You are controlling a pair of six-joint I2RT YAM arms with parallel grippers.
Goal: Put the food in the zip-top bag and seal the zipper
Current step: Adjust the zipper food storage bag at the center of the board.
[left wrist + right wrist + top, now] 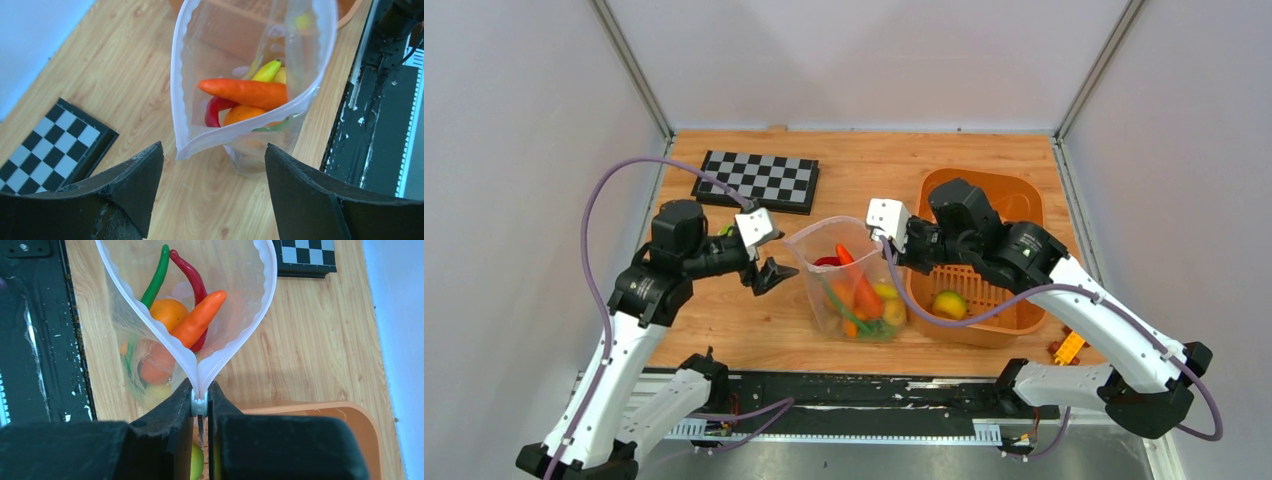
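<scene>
The clear zip-top bag [849, 285] stands upright at the table's middle with its mouth open. Inside lie a carrot [197, 320], a red chilli [192, 280], an orange ball [167, 312], a green pepper strip [157, 275] and yellow pieces [267, 70]. My right gripper [199, 402] is shut on the zipper's white slider [199, 404] at the bag's right end. My left gripper [214, 165] is open and empty, just left of the bag's near corner [185, 150]. A yellow-green fruit [949, 303] lies in the orange basket.
The orange basket [1014, 330] stands right of the bag, under my right arm. A folded chessboard [757, 180] lies at the back left. A small yellow-red block toy [1067, 347] lies by the basket's near right corner. The black rail [844, 385] runs along the near edge.
</scene>
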